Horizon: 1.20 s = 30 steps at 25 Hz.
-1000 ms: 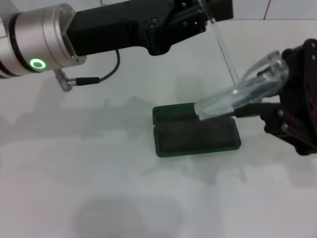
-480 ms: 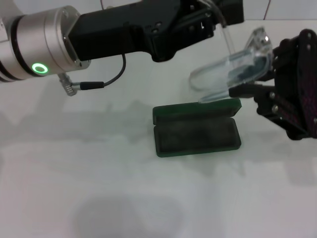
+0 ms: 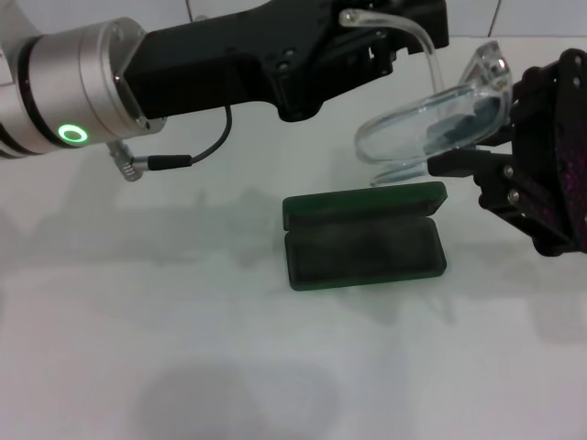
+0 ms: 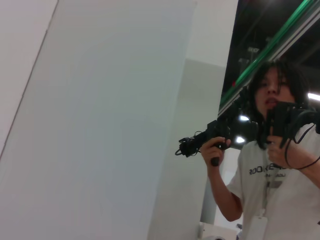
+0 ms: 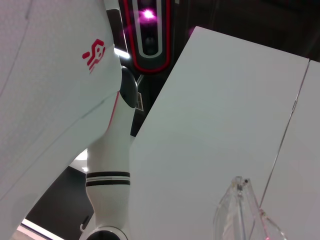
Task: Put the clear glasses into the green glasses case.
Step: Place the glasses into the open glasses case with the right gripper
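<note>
The clear glasses (image 3: 413,133) hang in the air above and just behind the green glasses case (image 3: 362,252), lens tilted, one clear arm curving up to the left. My right gripper (image 3: 463,142) is shut on the lens's right end. That raised arm lies across the tip of my left gripper (image 3: 404,32), which reaches in from the upper left; its grip is hidden. The case lies open and flat on the white table, dark lining up and nothing in it, with the lid (image 3: 362,203) on the far side. An edge of the glasses (image 5: 240,210) shows in the right wrist view.
A black cable (image 3: 183,160) with a metal plug hangs under my left forearm. A white table (image 3: 183,348) spreads in front of and left of the case. The left wrist view shows a person (image 4: 270,165) with hand controllers beside a white wall.
The glasses shifted slightly toward the far side, staying well above the case. Their free arm swung up and to the left. My left arm shifted slightly to the right.
</note>
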Available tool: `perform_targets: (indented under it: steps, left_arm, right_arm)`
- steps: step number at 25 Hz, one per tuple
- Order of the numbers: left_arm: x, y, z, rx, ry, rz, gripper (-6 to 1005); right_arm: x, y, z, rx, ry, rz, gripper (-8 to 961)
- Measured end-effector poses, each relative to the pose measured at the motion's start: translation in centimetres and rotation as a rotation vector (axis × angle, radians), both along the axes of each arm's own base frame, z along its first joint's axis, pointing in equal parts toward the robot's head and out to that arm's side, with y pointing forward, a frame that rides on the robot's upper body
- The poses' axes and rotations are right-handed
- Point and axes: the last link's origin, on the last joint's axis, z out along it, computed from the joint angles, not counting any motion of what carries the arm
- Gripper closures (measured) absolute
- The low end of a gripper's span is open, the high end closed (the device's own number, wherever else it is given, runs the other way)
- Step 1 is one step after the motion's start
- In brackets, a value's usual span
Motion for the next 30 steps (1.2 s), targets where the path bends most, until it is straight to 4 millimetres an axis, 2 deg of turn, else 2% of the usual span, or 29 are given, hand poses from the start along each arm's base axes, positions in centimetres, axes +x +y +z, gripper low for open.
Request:
perform_targets:
  steps: [9, 21, 30]
  left_arm:
    - [-0.1, 0.4, 0.3, 0.027, -0.013, 0.015, 857]
    - [0.8, -0.7, -0.2, -0.029, -0.033, -0.052, 858]
    - [0.8, -0.9, -0.3, -0.041, -0.046, -0.051, 858]
  right_arm:
    - [0.0, -0.2, 0.1, -0.005, 0.005, 0.008, 881]
    - [0.2, 0.2, -0.1, 0.004, 0.005, -0.031, 881]
    - [0.3, 0.3, -0.1, 0.009, 0.004, -0.038, 881]
